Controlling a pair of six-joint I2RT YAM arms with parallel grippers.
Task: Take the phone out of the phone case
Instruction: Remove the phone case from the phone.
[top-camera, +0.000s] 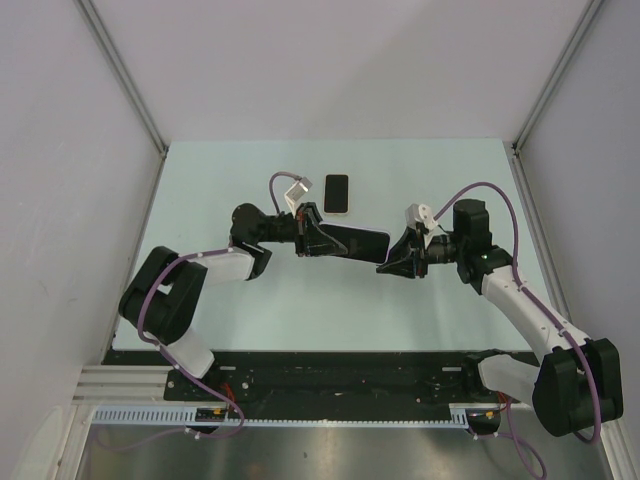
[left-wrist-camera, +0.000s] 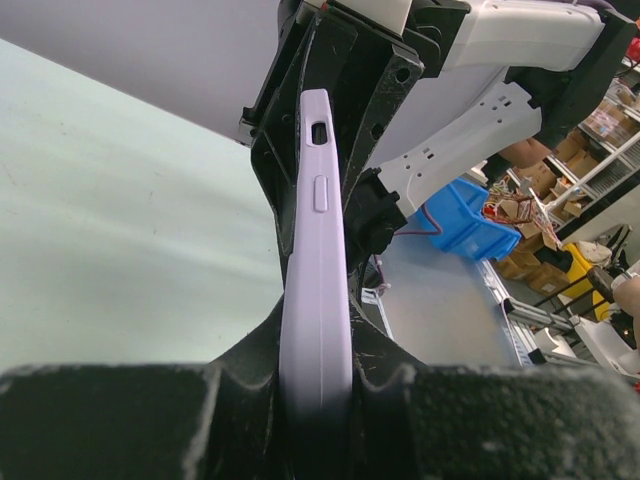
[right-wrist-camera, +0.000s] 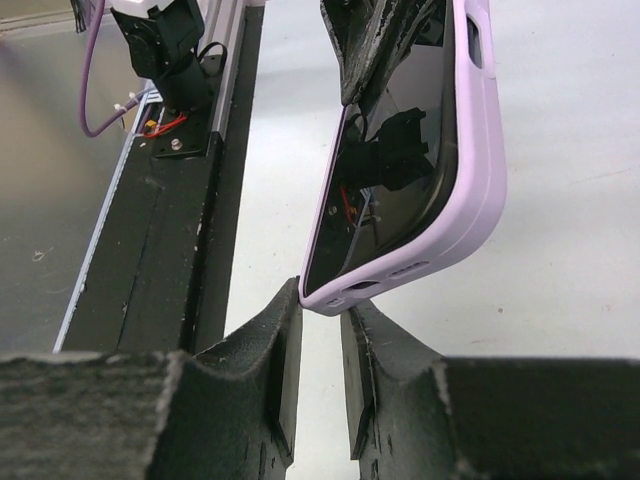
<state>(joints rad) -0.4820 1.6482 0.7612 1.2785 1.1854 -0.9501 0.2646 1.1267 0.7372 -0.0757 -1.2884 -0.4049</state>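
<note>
The phone (right-wrist-camera: 400, 170), its dark screen showing, sits inside a lilac phone case (right-wrist-camera: 470, 200) that is held in the air over the table. My left gripper (left-wrist-camera: 315, 340) is shut on one end of the phone case (left-wrist-camera: 318, 250), which stands edge-up between its fingers. From the top view the phone case (top-camera: 358, 243) spans from the left gripper (top-camera: 322, 240) to the right gripper (top-camera: 392, 262). My right gripper (right-wrist-camera: 322, 310) has its jaws narrowed, and both tips touch the case's lower corner at its lip.
A second dark phone with a pale rim (top-camera: 336, 193) lies flat on the pale green table (top-camera: 230, 190) behind the arms. The black base rail (right-wrist-camera: 170, 250) runs along the near edge. White walls close in the left, right and back.
</note>
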